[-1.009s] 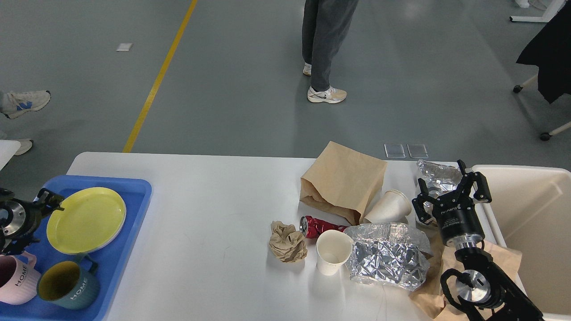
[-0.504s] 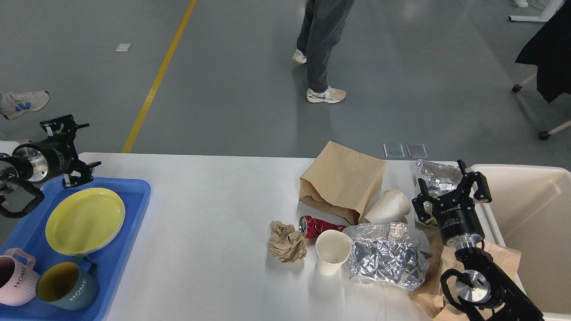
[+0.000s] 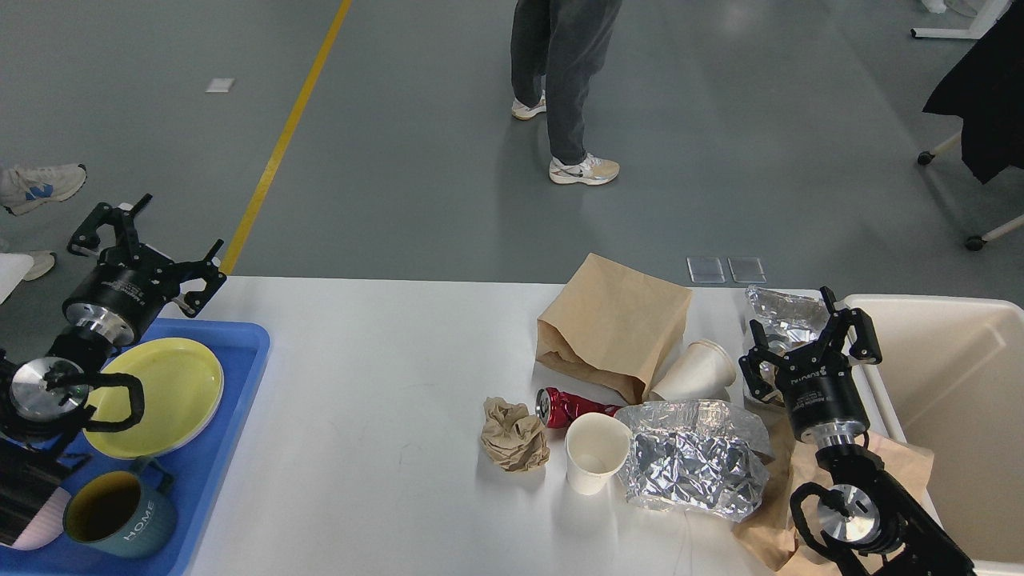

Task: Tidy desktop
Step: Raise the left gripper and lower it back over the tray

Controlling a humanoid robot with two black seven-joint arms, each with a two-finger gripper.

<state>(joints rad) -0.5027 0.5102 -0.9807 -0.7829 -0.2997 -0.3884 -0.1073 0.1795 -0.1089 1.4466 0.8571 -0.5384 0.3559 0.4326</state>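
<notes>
The white desktop [image 3: 376, 352] carries litter on its right half: a brown paper bag [image 3: 612, 324], a tipped paper cup [image 3: 696, 370], an upright paper cup [image 3: 594, 452], a crushed red can [image 3: 564, 406], a crumpled brown paper ball [image 3: 514, 434] and two foil wrappers [image 3: 692, 468] [image 3: 780, 312]. My right gripper [image 3: 808, 340] is open and empty, held over the far foil wrapper at the right edge. My left gripper [image 3: 140, 240] is open and empty above the table's far left corner, behind the blue tray.
A blue tray [image 3: 240, 384] at the left holds a yellow plate [image 3: 172, 388], a teal mug [image 3: 120, 512] and a pink mug [image 3: 28, 520] partly hidden by my left arm. A cream bin [image 3: 960, 400] stands at the right. A person [image 3: 564, 80] stands beyond the table.
My left arm has risen from the tray's left edge and swung up and right to the table's far left corner. The right arm has not moved. The person stepped left.
</notes>
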